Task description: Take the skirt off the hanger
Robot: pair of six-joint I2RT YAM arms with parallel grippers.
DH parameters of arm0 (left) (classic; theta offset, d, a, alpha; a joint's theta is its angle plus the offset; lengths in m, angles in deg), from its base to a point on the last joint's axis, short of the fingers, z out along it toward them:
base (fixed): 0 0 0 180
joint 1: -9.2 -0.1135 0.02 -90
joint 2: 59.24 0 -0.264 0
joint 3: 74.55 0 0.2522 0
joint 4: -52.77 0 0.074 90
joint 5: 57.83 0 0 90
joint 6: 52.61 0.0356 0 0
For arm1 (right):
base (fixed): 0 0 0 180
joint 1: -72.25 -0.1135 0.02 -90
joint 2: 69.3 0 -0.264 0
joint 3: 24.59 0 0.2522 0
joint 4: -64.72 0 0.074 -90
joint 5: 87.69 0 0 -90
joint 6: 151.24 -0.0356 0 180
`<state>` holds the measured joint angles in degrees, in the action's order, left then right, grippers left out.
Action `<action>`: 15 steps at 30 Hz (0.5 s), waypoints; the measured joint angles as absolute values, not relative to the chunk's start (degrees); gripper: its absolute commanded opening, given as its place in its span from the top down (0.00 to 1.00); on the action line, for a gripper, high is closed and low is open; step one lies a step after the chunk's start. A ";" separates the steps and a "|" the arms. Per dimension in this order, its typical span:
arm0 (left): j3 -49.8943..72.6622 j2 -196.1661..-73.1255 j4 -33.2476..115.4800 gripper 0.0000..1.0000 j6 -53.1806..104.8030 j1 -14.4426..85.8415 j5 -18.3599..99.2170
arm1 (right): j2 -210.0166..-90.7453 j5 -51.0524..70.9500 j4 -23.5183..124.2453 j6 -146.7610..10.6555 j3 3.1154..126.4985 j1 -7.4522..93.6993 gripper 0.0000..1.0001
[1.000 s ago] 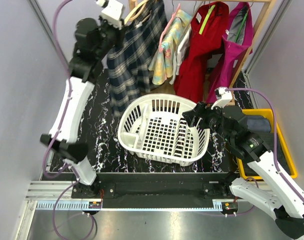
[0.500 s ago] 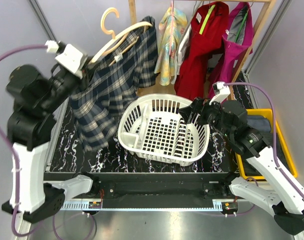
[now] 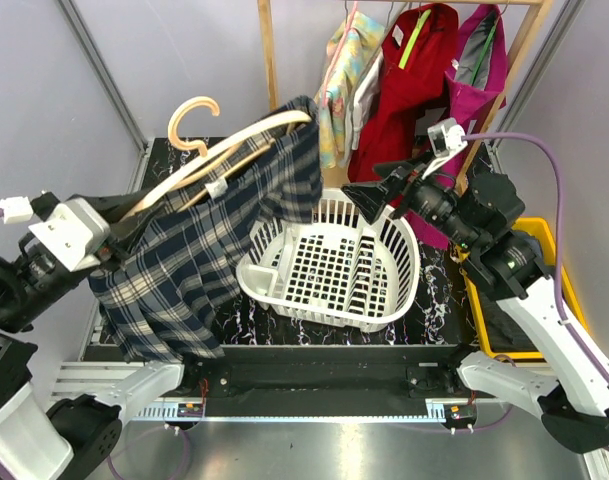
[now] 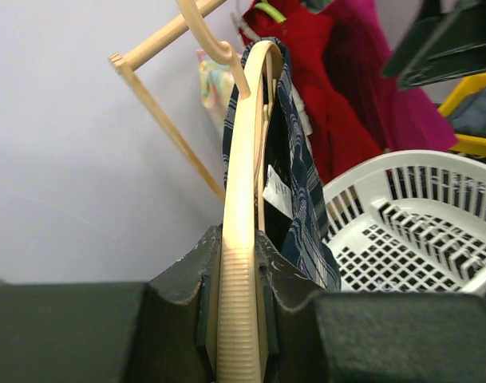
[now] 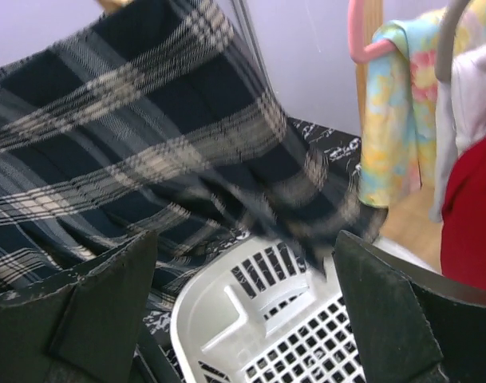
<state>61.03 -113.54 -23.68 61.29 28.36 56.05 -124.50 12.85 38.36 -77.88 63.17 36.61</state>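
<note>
- The left pincer (image 4: 239, 275) is pinched tight on one end of the wooden hanger (image 3: 216, 158). A second ago that hanger was up among the clothes on the wooden rack (image 3: 267, 50); now it has been carried clear, out over the left front of the table (image 3: 439, 315).
- The plaid skirt (image 3: 199, 245) came along and hangs from the hanger, its far corner reaching over the basket's back-left rim.
- The right pincer (image 3: 376, 196) has lifted off the basket's right side and spread fully, pointing at that far corner (not touching it).
- My reading: the hanger is free of the rack, but the skirt is not yet off it. A pull by the right arm looks likely next.
- The white basket (image 3: 252, 285) holds nothing.
- The yellow bin (image 3: 572, 300) holds something dark; I cannot tell what.
</note>
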 measured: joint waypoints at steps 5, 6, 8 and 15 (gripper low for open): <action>63.85 -113.41 -26.55 1.00 58.65 28.38 60.55 | -127.10 14.01 39.30 -73.93 64.15 36.61 0.00; 65.32 -113.81 -27.29 1.00 57.77 28.38 61.03 | -127.56 13.99 39.32 -73.18 64.15 36.61 0.00; 67.53 -114.18 -27.47 1.00 56.44 28.36 61.75 | -128.52 13.95 39.30 -71.94 64.15 36.61 0.00; 65.08 -111.53 -26.39 1.00 55.61 28.38 62.54 | -127.91 13.51 41.55 -73.38 64.74 36.61 0.00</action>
